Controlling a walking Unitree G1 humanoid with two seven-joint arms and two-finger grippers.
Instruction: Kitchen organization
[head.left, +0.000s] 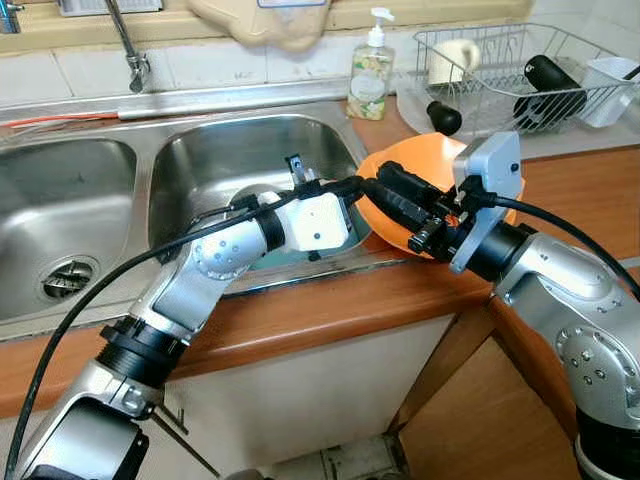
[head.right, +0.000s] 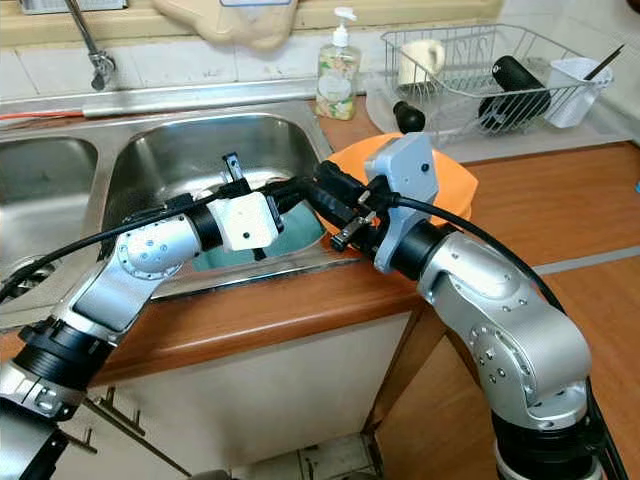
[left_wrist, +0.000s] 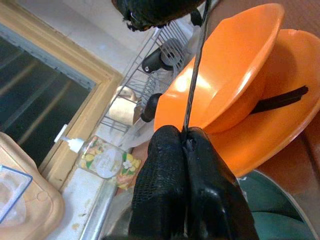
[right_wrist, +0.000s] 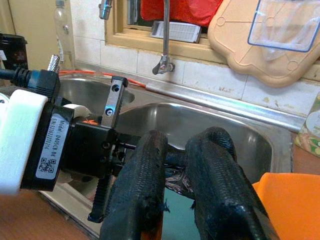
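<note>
Two grippers are meeting at the front right corner of the right sink basin (head.left: 215, 165), right beside the orange bowl (head.left: 420, 160) we're taking as the task item. It's nested in a second orange bowl (left_wrist: 295, 125) on the wooden counter (head.left: 580, 180), at the sink edge, below the dish rack (head.left: 520, 75).

Left gripper (left_wrist: 185, 192): fingers pressed flat together, pinching only a thin dark sheet of plastic. Bowl rim is lying just past those fingertips, not between them.

Right gripper (right_wrist: 182, 192): fingers almost touching, narrow gap, nothing clearly held. It's pointing into the basin over a teal item (head.right: 290, 240); the bowls are sitting beside its wrist, outside the fingers.

For a clean grab, we're thinking: free the plastic sheet first, spread one gripper's fingers, straddle the upper rim, and lift straight so the lower bowl isn't dragged off the counter.
</note>
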